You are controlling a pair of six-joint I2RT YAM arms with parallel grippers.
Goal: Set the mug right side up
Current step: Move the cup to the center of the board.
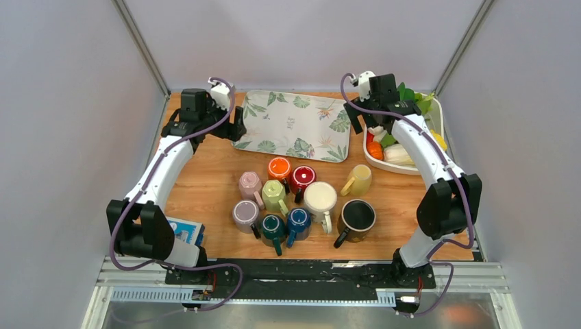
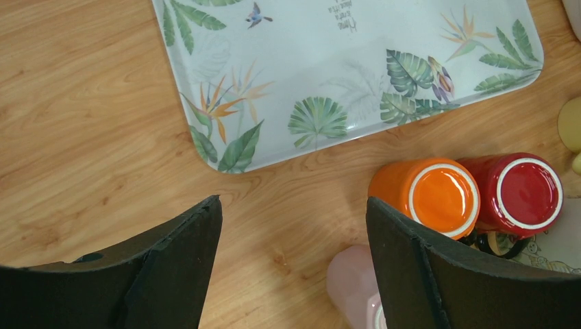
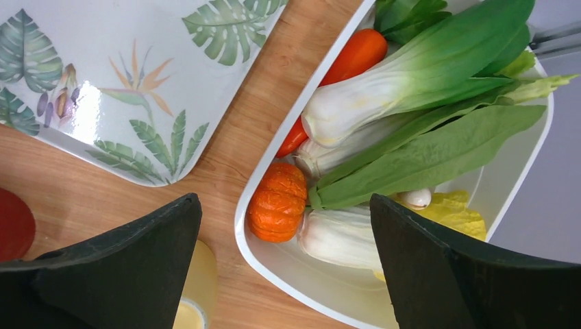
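Several mugs stand bunched mid-table. The orange mug (image 1: pixel 279 167) (image 2: pixel 431 195) and red mug (image 1: pixel 302 177) (image 2: pixel 524 192) show flat glossy bases with a white ring, so they look bottom-up. A pink mug (image 1: pixel 250 184) (image 2: pixel 353 281) lies partly hidden behind my left finger. The black mug (image 1: pixel 356 216) and cream mug (image 1: pixel 320 197) stand mouth-up. My left gripper (image 1: pixel 238 129) (image 2: pixel 294 236) hangs open over bare wood, left of the orange mug and holding nothing. My right gripper (image 1: pixel 356 118) (image 3: pixel 284 236) is open above the bin's rim, empty.
A leaf-print tray (image 1: pixel 294 123) (image 2: pixel 329 62) (image 3: pixel 82 82) lies at the back centre. A white bin (image 1: pixel 439 110) (image 3: pixel 250 236) of toy vegetables sits at the back right. A yellow mug (image 1: pixel 357 179) (image 3: pixel 195 288) is near the bin. A blue-and-white box (image 1: pixel 185 230) lies by the left base.
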